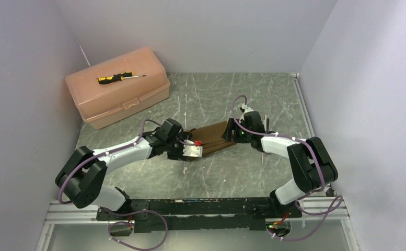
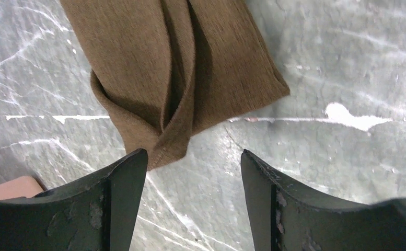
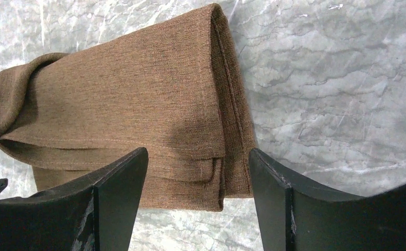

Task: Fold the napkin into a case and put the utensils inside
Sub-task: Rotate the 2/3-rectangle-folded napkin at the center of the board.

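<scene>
While folded napkin lies flat on marble table: left gripper parted at one end, right gripper parted above other end, neither clamping cloth.

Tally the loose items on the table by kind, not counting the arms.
Folded brown napkin: 1
Pink plastic box: 1
Yellow-and-black screwdriver, lying on the box lid: 1
Utensils: at least 2 partly visible
Total: at least 5
</scene>
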Robot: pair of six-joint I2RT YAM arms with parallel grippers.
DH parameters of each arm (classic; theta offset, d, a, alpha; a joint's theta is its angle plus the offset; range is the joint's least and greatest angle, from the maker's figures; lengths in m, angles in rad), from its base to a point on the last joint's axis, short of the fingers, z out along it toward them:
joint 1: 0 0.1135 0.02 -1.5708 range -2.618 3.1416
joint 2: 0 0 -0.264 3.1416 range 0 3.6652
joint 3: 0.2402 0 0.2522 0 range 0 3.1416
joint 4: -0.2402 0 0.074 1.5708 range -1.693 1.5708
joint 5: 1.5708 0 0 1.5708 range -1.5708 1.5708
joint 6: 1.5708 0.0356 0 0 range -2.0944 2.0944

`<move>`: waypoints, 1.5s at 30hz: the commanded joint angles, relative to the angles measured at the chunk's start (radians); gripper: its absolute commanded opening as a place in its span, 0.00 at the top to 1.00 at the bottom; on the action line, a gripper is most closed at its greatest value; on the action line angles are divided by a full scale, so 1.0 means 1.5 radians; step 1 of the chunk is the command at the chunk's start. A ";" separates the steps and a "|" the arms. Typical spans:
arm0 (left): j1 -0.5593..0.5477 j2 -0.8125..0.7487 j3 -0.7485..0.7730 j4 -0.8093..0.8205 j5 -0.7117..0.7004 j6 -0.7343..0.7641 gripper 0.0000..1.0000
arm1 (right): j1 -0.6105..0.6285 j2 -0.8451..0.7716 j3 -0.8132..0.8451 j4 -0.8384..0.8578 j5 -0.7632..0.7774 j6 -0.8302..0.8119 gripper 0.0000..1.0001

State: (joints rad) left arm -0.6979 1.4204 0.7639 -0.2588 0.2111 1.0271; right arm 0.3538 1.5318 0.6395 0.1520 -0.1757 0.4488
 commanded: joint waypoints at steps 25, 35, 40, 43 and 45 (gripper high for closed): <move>-0.131 0.161 0.033 0.087 -0.097 -0.082 0.35 | 0.001 -0.070 -0.039 0.005 0.061 0.016 0.23; -0.066 0.104 -0.079 0.119 -0.102 0.062 0.38 | 0.043 -0.095 -0.085 0.026 0.038 0.064 0.32; -0.050 0.069 -0.089 0.102 -0.091 0.080 0.37 | 0.046 -0.145 -0.089 -0.004 0.075 0.063 0.31; -0.049 0.047 -0.103 0.114 -0.096 0.093 0.35 | 0.045 -0.180 -0.066 -0.038 0.108 0.040 0.27; -0.047 0.025 -0.099 0.094 -0.099 0.068 0.31 | 0.045 -0.200 -0.047 -0.049 0.116 0.018 0.26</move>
State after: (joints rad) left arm -0.7753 1.4948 0.6472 0.0162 0.0742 1.1370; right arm 0.4232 1.3029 0.5014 0.1120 -0.0711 0.5255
